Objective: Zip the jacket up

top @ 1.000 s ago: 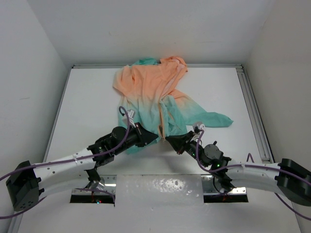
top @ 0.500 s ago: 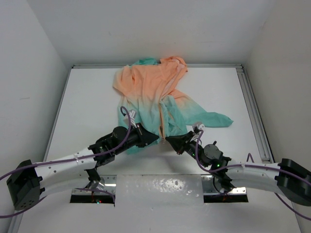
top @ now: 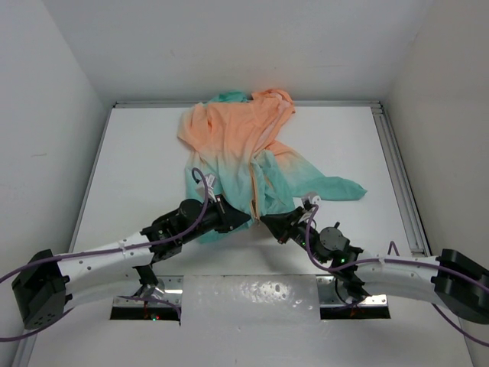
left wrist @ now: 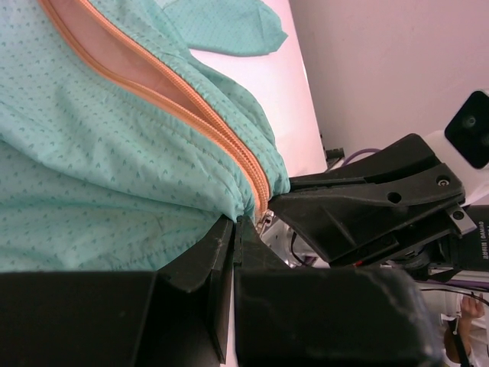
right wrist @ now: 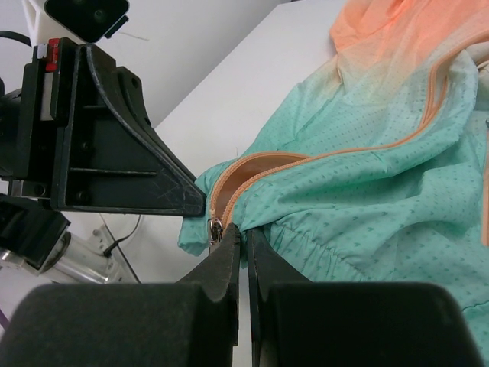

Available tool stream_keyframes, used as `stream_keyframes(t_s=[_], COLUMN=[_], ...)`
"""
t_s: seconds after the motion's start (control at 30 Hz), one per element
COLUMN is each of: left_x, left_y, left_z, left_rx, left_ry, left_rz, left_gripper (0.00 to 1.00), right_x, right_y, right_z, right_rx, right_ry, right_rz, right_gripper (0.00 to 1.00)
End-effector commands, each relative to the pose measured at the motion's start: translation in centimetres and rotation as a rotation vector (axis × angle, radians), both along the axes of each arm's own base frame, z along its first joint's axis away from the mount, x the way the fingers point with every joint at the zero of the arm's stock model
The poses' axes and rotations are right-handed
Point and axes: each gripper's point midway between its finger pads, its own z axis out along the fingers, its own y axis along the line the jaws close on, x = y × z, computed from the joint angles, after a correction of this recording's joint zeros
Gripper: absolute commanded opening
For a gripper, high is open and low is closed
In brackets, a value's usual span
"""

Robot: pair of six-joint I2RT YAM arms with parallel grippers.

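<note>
The jacket [top: 244, 145] lies on the white table, peach at the far end and teal at the near end, with its orange zipper [top: 253, 187] open down the front. My left gripper [top: 243, 219] is shut on the teal hem [left wrist: 229, 200] just left of the zipper's bottom end. My right gripper [top: 267, 222] is shut on the hem [right wrist: 290, 229] just right of it, facing the left gripper. The silver zipper slider [right wrist: 216, 229] hangs at the bottom of the orange zipper [right wrist: 252, 164], beside the right gripper's left finger. The orange zipper [left wrist: 176, 107] also shows in the left wrist view.
A teal sleeve [top: 336, 187] stretches right from the jacket. A metal rail [top: 397, 168] runs along the table's right edge. White walls close in the left, right and far sides. Purple cables [top: 200, 200] loop over both arms.
Almost nothing. The left gripper has shifted very slightly towards the right gripper, and both stay shut on the hem.
</note>
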Motion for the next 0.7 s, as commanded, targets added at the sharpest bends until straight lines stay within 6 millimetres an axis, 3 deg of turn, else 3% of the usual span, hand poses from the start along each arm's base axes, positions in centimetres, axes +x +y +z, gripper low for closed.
stream_keyframes(t_s=[0.0, 0.3, 0.47, 0.67], left_x=[0.2, 0.2, 0.6, 0.3], left_y=[-0.5, -0.1, 0.5, 0.0], left_z=[0.8, 1.0, 2.1, 1.3], left_rx=[-0.044, -0.045, -0.052, -0.036], left_ry=[-0.013, -0.014, -0.045, -0.028], left_rz=[-0.012, 0.002, 0.031, 0.007], left_gripper=[0.0, 0.0, 0.0, 0.0], right_x=[0.2, 0.2, 0.1, 0.2], right_y=[0.4, 0.4, 0.3, 0.5], right_z=[1.7, 1.7, 1.4, 1.8], right_rx=[0.034, 0.025, 0.017, 0.016], right_ry=[-0.039, -0.045, -0.044, -0.054], right_rz=[0.0, -0.006, -0.014, -0.011], right_gripper=[0.0, 0.0, 0.0, 0.0])
